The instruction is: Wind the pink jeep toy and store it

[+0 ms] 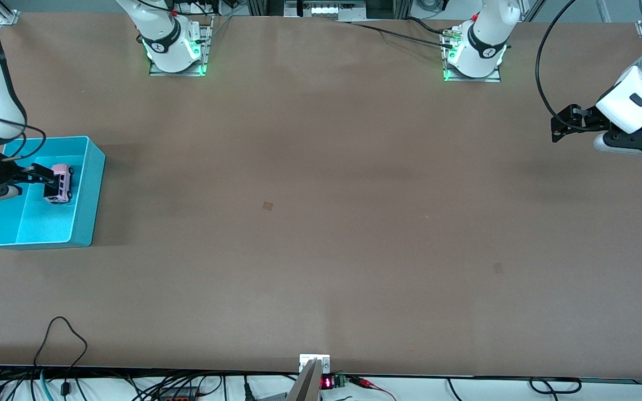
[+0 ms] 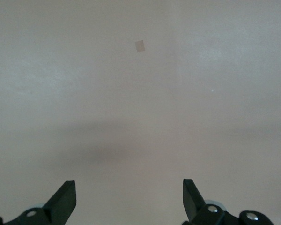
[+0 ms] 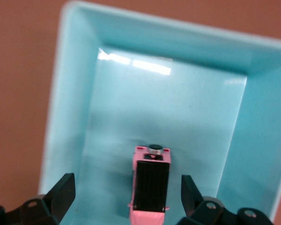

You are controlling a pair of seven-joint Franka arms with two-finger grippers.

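— Brown tabletop [image 1: 321, 223], wide and mostly bare. How many things did you count on it?

— One cyan bin [image 1: 84, 189] at the right arm's end, and one pink jeep toy [image 1: 62, 182] inside it. Two arms, one gripper each.

— Where exactly was the toy?

— On the bin's floor, upright on its wheels, black roof showing. In the right wrist view the pink jeep toy [image 3: 151, 187] sat between the two black fingers [image 3: 61, 194], with a gap on each side.

— So the right gripper had no hold on it?

— None. The right gripper [image 1: 48, 181] was above the bin, jaws spread wide over the toy. Neither finger touched the toy's sides as far as I could see.

— And the other one?

— The left gripper [image 1: 569, 123] waited in the air over the tabletop's edge at the left arm's end, well apart from the bin. Its jaws were wide apart too, holding nothing; the left wrist view showed only its fingers [image 2: 63, 201] over bare tabletop, plus one small pale square mark [image 2: 140, 46].

— Any other marks?

— Two faint square patches in the front view, one near the middle [image 1: 267, 205], one toward the left arm's end [image 1: 497, 268].
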